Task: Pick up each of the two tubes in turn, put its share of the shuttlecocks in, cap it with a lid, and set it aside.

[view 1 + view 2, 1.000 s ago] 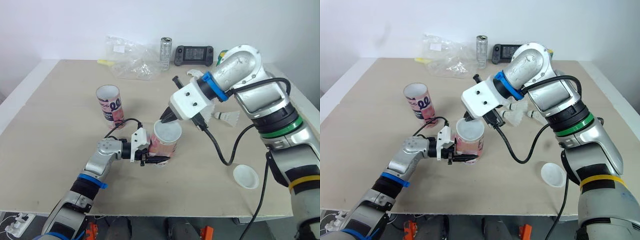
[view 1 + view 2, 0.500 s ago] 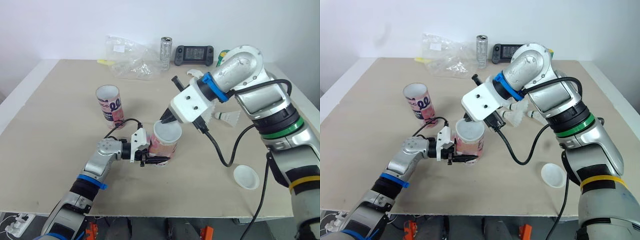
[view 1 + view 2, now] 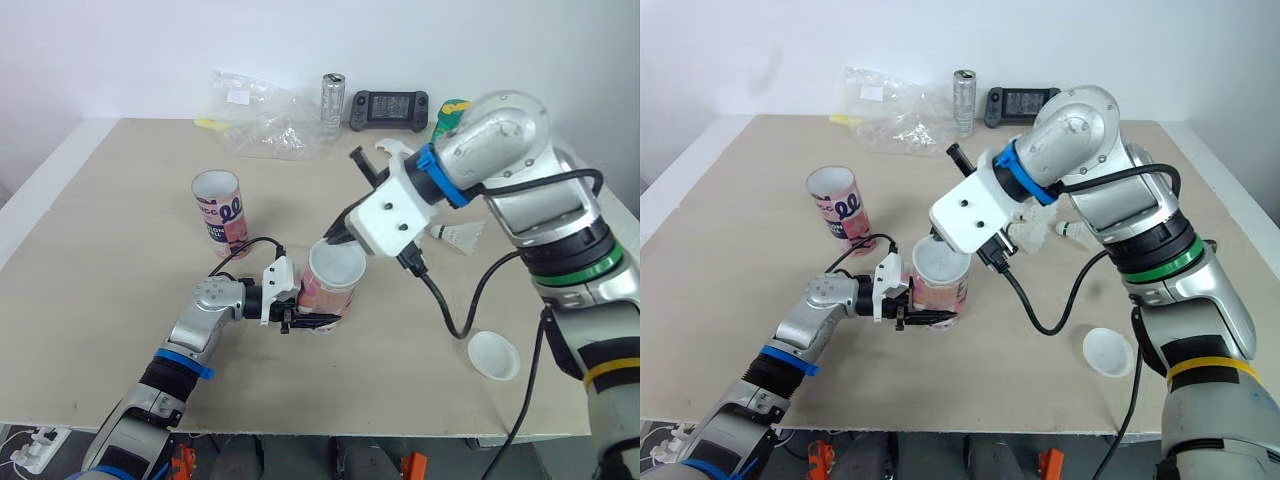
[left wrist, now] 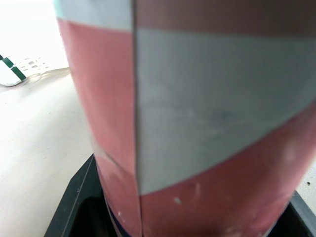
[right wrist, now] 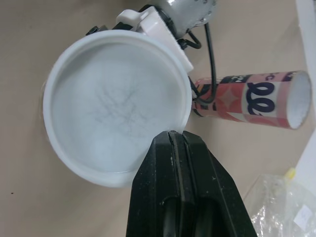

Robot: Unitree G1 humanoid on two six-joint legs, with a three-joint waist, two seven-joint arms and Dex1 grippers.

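- Flat beige wooden table (image 3: 100, 250): everything listed is carried on it.
- Crumpled clear plastic bag (image 3: 265, 120): laid along the far edge, left of centre.
- Capped pink-and-grey cardboard tube (image 3: 322, 292): placed near the middle of the table, roughly upright. It is clamped low on its wall by the left gripper (image 3: 308, 320).
- Open pink printed cardboard tube (image 3: 220, 210): stood upright towards the left edge, well apart from the held tube. Its mouth is uncovered, and its contents cannot be told.
- Black handheld game controller (image 3: 388, 105) and silver drinks can (image 3: 331, 93): set at the far edge, near the centre.
- Round white plastic lid (image 5: 116, 103): seated on the held tube's mouth.
- Right gripper (image 5: 177, 136): its two black fingers are pressed together with nothing seen between them. The tip is set at the lid's rim.
- Loose round white plastic lid (image 3: 493, 354): laid near the front right corner.
- White feathered shuttlecock (image 3: 455, 235): laid towards the right edge.

Step judged in hand: capping of the first tube. An even press around the rim is probably called for next, then the tube is to be set aside. The open tube is not yet capped.
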